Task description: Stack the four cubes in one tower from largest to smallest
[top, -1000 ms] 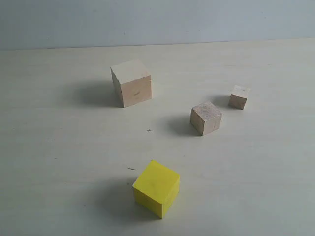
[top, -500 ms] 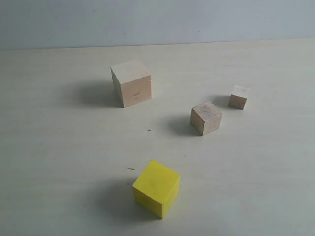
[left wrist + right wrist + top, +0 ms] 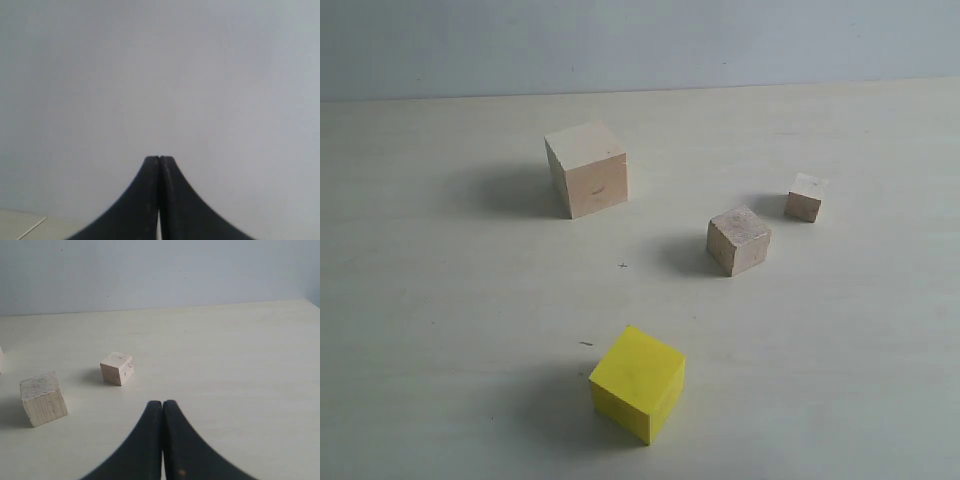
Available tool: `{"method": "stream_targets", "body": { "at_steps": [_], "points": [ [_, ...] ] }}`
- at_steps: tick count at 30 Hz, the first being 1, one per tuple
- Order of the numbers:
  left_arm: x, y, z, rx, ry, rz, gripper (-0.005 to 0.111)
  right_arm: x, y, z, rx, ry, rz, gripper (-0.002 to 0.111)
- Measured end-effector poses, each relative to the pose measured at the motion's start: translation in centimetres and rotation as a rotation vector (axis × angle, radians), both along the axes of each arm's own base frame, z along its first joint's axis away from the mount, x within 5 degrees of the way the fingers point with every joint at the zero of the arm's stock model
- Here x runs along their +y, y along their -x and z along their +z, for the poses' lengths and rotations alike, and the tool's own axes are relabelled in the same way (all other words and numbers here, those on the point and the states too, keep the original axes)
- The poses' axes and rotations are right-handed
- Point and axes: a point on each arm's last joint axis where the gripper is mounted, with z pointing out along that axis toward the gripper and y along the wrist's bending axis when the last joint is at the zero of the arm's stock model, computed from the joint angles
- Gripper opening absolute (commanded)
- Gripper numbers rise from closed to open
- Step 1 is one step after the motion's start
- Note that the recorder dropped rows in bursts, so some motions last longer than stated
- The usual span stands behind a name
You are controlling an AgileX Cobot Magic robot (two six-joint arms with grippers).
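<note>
All of the cubes stand apart on the pale table (image 3: 440,300). The large wood cube (image 3: 587,169) is toward the back, the medium wood cube (image 3: 739,240) to its right and nearer, the small wood cube (image 3: 806,197) farther right. The yellow cube (image 3: 638,383) sits at the front. Neither arm shows in the exterior view. My right gripper (image 3: 162,404) is shut and empty, well above the table, with the small cube (image 3: 117,368) and medium cube (image 3: 43,398) ahead of it. My left gripper (image 3: 159,159) is shut and empty, facing a blank grey wall.
A grey wall (image 3: 640,40) rises behind the table's far edge. Two small dark marks (image 3: 623,265) lie on the tabletop between the large cube and the yellow cube. A sliver of the table (image 3: 20,225) shows in a corner of the left wrist view.
</note>
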Motion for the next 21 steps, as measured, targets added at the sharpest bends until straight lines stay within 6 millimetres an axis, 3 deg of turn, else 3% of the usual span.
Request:
{"method": "stream_targets", "body": {
  "at_steps": [7, 12, 18, 20, 21],
  "points": [
    [-0.7, -0.3, 6.3, -0.026, -0.072, -0.056, 0.0, 0.0, 0.0, 0.0, 0.0, 0.0, 0.0, 0.0],
    [-1.4, -1.8, 9.0, 0.021, -0.131, -0.16, 0.0, 0.0, 0.0, 0.0, 0.0, 0.0, 0.0, 0.0],
    [-3.2, -5.5, 9.6, 0.154, -0.196, -0.331, 0.0, 0.0, 0.0, 0.0, 0.0, 0.0, 0.0, 0.0],
    [-4.0, -6.9, 9.2, 0.214, -0.201, -0.383, 0.0, 0.0, 0.0, 0.0, 0.0, 0.0, 0.0, 0.0],
    [-4.8, -8.7, 8.2, 0.305, -0.209, -0.424, 0.0, 0.0, 0.0, 0.0, 0.0, 0.0, 0.0, 0.0]
  ]
}}
